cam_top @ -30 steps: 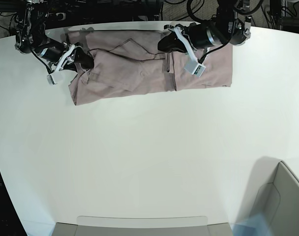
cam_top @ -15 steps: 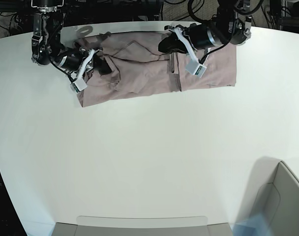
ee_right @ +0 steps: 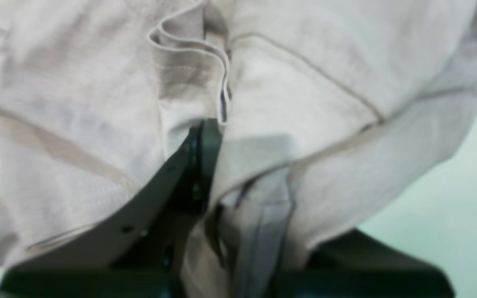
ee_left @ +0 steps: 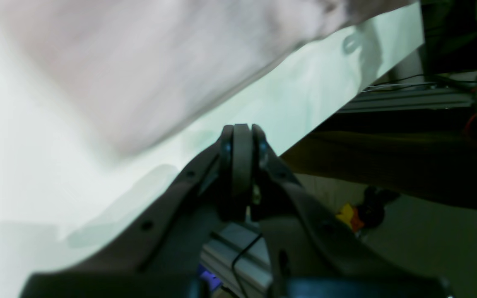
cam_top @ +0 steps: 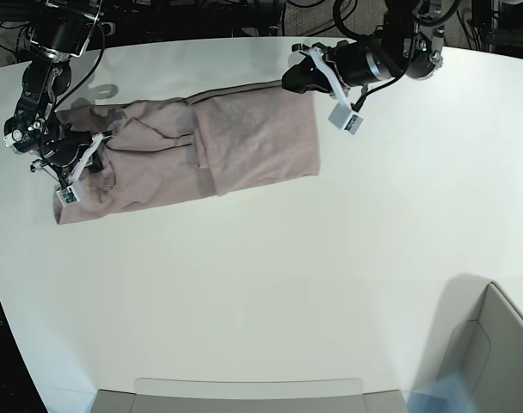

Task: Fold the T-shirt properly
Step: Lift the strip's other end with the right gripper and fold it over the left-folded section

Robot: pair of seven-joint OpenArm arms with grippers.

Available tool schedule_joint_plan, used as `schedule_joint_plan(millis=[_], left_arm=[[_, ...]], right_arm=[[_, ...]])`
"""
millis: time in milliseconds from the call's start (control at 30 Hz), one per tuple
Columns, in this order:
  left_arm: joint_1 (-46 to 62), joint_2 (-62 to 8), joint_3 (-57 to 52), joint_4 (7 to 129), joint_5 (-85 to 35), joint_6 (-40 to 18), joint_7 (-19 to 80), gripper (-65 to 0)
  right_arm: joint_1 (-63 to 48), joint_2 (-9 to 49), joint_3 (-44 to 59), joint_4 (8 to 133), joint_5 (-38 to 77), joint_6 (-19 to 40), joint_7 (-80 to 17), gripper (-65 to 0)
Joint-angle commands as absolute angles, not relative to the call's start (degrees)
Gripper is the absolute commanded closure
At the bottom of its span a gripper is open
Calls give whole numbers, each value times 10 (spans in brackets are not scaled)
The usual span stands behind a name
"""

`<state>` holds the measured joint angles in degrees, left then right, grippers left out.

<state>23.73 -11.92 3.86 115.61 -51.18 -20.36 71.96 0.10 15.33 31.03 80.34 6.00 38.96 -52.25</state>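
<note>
The T-shirt is soft, matt, wrinkled cloth on a smooth white table with slight sheen.

— What are the two arms built like?
— Black cylindrical links, white brackets, thin black cables, a small white box on each wrist.
— And the jaws?
— Matte black, tapered, dotted with little screw holes.

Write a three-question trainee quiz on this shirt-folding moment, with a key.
1. True or false: the left gripper grips the T-shirt.
2. Which gripper pinches cloth? A) left B) right C) both
3. Fill in: in the base view the shirt lies on the white ____.

Key: 1. False, it is shut on nothing, beside the shirt's edge. 2. B. 3. table.
</note>
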Motion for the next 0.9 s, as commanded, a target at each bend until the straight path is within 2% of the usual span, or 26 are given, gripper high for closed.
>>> schedule_joint_plan(millis=[0,200,400,600,867], left_arm=[[238,-125,22,1167,-525,-204,718,0],[254,-143,-58,1166,-525,-204,720,0],[271,-187,-113,1166,-525,-204,720,0],[271,-189,-153,1165,-525,-205,720,0],[271,-189,-153,1164,-525,-205,720,0]], right_arm=[[14,157,312,822,48,387,-520,0],[23,105,240,939,-107,387,-520,0],[0,7,109,1054,-286,387,-520,0],[-17,-38,-27,1076,-409,385,-520,0],[-44,-57,-190,1029,-498,281,-520,0]])
